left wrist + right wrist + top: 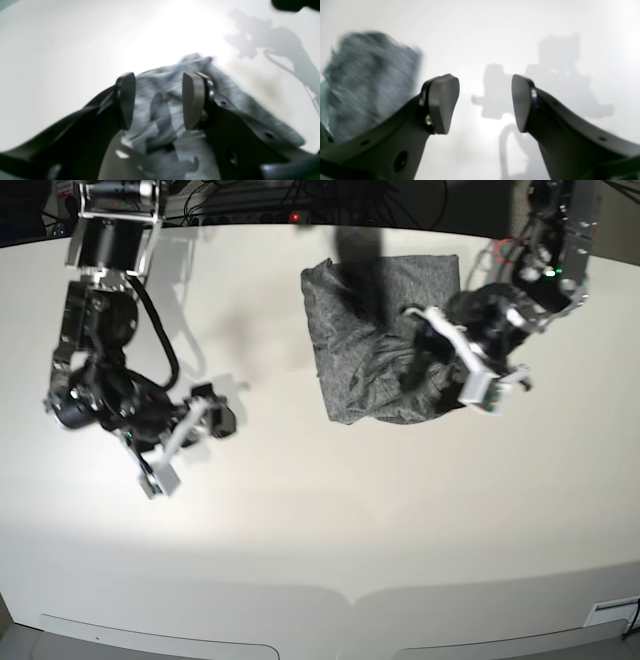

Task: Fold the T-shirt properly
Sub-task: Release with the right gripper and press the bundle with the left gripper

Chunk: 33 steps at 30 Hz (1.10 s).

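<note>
L fingers (127, 100) open over T-shirt (162, 110) | R fingers (445, 102) open, shirt well apart

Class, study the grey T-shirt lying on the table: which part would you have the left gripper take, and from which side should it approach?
Probably the T-shirt's rumpled edge nearest the left gripper, on the base view's right, approached from above. That gripper is open and already over the cloth there, where raised folds give the fingers something to pinch. The right gripper is over bare table.

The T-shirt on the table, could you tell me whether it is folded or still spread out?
Folded: the T-shirt lies as a compact, roughly square bundle, no sleeves sticking out, though its surface is wrinkled.
</note>
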### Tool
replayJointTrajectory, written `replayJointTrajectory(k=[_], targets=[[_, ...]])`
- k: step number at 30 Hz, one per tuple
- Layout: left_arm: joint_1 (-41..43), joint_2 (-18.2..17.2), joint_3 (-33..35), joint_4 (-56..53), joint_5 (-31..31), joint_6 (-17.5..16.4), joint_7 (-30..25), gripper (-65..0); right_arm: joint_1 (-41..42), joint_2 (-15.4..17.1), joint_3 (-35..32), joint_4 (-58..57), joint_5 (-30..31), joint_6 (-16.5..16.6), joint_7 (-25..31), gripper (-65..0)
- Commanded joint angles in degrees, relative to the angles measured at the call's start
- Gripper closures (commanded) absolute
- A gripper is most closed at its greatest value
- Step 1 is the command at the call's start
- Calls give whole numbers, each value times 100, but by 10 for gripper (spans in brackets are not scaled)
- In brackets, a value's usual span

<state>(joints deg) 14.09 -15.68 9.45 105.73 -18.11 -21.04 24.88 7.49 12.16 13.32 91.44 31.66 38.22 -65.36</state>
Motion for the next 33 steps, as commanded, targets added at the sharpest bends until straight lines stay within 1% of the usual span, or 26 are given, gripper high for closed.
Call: replayJointTrajectory(k=[1,3,5,6,8,11,13,15,17,21,25,28,30,31,33], targets=[[-120,42,140,96,83,2,-68,-292,11,155,122,83,111,33,138,-369],[-271,190,490,96,352,9,-24,-292,-227,343,332,83,109,35,203,-369],[-411,321,791,96,487,24,-4,-292,-411,468,535,83,111,33,238,-369],[-479,385,922,94,542,116,28,-292,-485,509,632,83,111,33,238,-369],[-603,514,1154,35,809,348,138,-292,-590,564,811,83,140,33,236,-369],[-780,649,1419,-181,1062,422,286,-292,-693,577,1029,83,151,33,232,-369],[-916,717,1550,-446,1064,509,302,-292,-741,579,1099,83,153,33,232,-369],[-1054,763,1589,-752,1062,573,334,-292,-769,579,1115,83,151,35,229,-369],[-1187,774,1587,-990,1071,715,378,-292,-769,579,1115,83,153,35,195,-369],[-1366,772,1572,-1123,1067,931,409,-292,-767,579,1115,83,153,35,197,-369],[-1414,769,1572,-1123,1073,929,439,-292,-767,579,1115,83,153,35,197,-369],[-1412,769,1572,-1123,1130,929,680,-286,-767,579,1115,83,153,35,197,-369],[-1410,721,1572,-1123,1126,929,817,-239,-767,577,1115,83,155,35,197,-369],[-1408,684,1572,-1123,1126,929,822,-199,-765,577,1115,83,155,35,201,-369],[-1410,586,1572,-1123,1104,933,857,-91,-767,577,1115,83,166,35,205,-369]])
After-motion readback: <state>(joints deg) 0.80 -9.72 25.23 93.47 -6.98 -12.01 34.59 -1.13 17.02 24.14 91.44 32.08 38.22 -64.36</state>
